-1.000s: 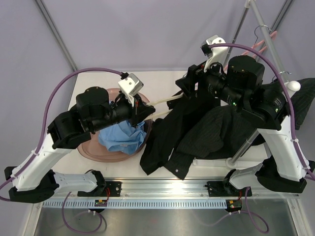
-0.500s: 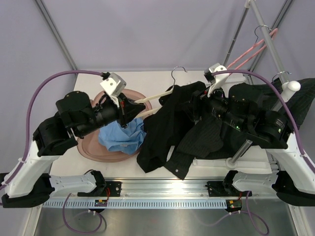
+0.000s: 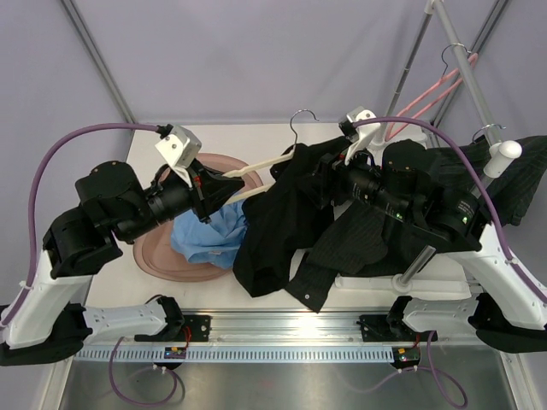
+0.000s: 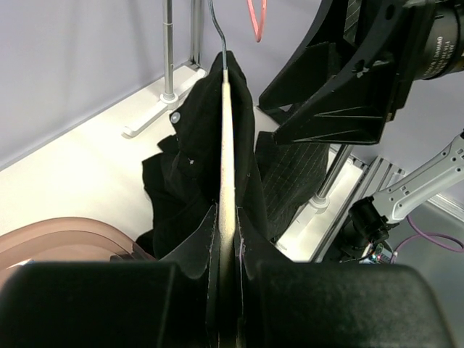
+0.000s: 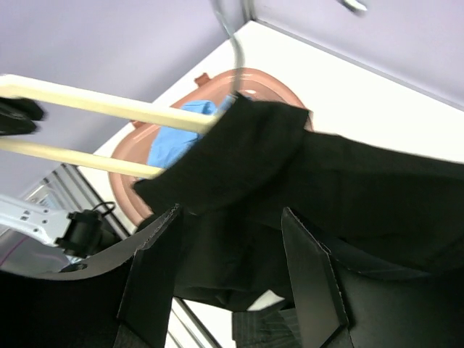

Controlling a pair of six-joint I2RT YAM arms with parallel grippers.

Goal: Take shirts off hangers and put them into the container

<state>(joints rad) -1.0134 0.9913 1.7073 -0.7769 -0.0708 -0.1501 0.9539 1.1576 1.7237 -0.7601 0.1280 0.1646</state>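
3 shirts show. The light blue shirt (image 3: 208,236) lies bunched in the container (image 3: 154,256) on the worktop (image 3: 248,137). The black shirt (image 3: 273,226) hangs on a cream hanger (image 4: 228,181) just right of the container, and the pinstriped shirt (image 3: 367,239) sprawls under the right arm. Left jaws are clamped shut on the hanger's end. Right jaws stand wide apart facing the black cloth, gripping nothing. 1 pink hanger (image 3: 427,90) hangs on the rack pole (image 3: 466,77).
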